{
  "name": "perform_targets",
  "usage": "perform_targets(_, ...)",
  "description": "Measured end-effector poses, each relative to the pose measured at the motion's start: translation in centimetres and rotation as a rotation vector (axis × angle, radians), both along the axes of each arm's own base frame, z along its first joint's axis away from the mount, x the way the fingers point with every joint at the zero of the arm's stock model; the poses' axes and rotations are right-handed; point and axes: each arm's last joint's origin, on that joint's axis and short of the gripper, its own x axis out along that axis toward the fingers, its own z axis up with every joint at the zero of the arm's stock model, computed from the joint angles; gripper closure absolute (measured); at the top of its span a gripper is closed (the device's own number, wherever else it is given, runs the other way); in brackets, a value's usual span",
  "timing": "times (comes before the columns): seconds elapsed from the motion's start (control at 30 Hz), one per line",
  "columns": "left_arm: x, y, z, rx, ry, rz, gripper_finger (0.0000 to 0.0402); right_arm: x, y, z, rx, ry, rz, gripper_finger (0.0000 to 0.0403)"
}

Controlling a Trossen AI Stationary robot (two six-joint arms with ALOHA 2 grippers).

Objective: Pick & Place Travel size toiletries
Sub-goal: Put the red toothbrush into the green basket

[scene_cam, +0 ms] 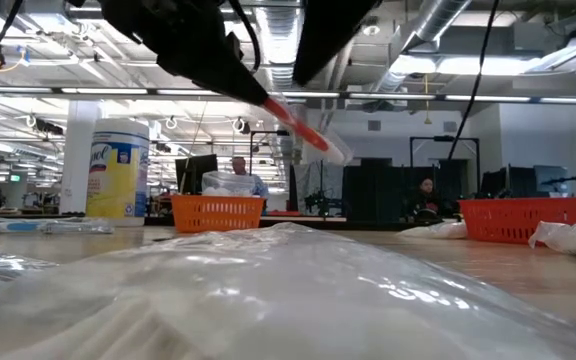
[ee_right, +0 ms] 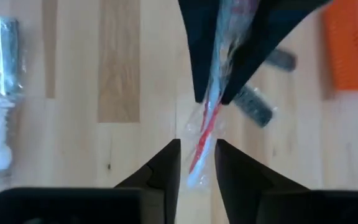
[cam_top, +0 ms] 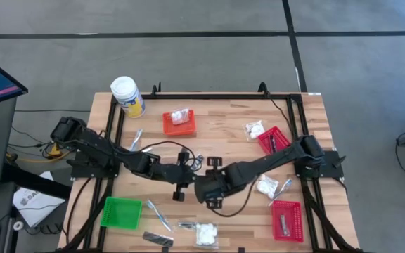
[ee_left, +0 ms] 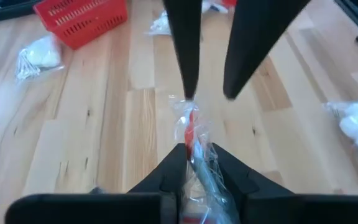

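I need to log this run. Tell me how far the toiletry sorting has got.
Done: a white packet sits in the orange basket and a slim item in the near red basket. In hand: the left gripper is shut on a clear-wrapped red stick above mid-table, with the right gripper open around its other end. Left: loose packets, sachets and sticks on the table; the green basket is empty.

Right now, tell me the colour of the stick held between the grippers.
Red and white, clear-wrapped stick; right wrist view shows it best.
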Motion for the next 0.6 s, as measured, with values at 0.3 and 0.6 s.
perform_targets(0.3,-4.2,0.7,0.3,-0.104,-0.194,0.015,0.0358,-3.7,2.4,3.7,-0.123,-0.407,0.033,0.0299)
perform_targets(0.6,-8.5,2.3,0.4,-0.289,-0.438,-0.014,0.0358,-5.4,-0.9,3.3,0.087,-0.855,0.106,0.03)
